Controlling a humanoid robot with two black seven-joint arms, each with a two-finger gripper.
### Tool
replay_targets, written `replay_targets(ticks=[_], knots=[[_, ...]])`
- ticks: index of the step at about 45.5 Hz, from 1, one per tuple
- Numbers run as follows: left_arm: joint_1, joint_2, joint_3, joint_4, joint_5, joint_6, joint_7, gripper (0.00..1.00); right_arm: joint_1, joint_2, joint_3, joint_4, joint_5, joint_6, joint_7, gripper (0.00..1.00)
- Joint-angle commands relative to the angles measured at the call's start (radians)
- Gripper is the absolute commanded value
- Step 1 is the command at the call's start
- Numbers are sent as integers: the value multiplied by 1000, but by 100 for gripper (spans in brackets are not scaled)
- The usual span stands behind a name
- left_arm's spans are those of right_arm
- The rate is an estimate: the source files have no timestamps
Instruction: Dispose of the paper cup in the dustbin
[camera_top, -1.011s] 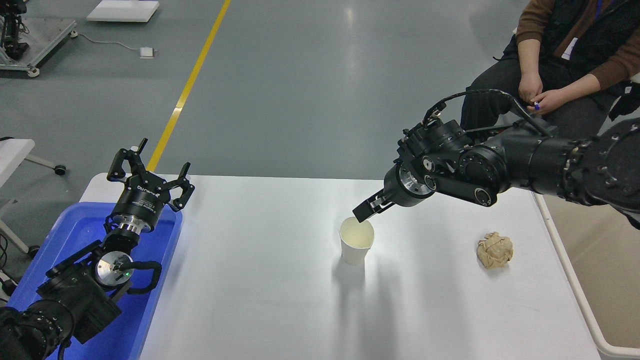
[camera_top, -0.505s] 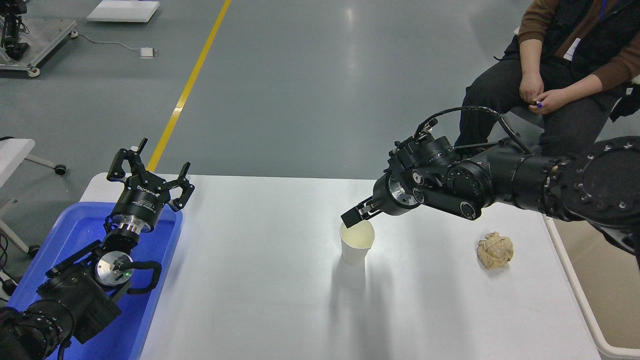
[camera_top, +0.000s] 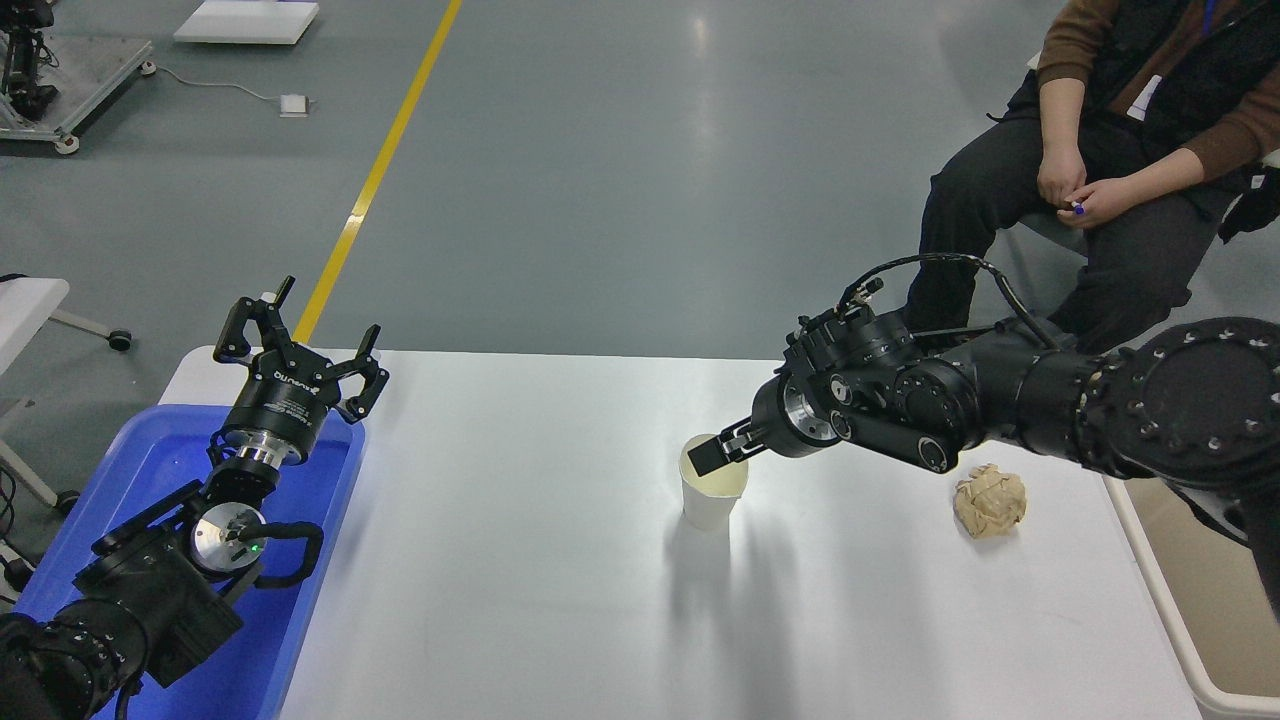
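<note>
The paper cup stands upright near the middle of the white table, cream-white with its mouth open. My right gripper comes in from the right and its tip sits at the cup's rim, over the left part of the mouth. Its side faces the camera, so its opening does not show. The dustbin is a beige bin beside the table's right edge, partly hidden by my right arm. My left gripper is open and parked at the lower left.
A crumpled tan paper ball lies on the table right of the cup, below my right arm. A blue plastic tub stands at the table's left edge under my left arm. A person sits at the far right.
My right gripper has moved down and a little left, from above and behind the cup to its rim. The cup, the paper ball and the left arm have not moved.
</note>
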Motion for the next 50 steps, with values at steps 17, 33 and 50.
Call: replay_targets(ticks=[17,33,50], knots=[[0,0,0,0,0,2,0,100,-54,1,2,-24,2,-41,8,90],[0,0,0,0,0,2,0,100,-71,1,8,-26,-6,-41,6,82],[0,0,0,0,0,2,0,100,-69,1,7,-26,-7,-38,8,20]])
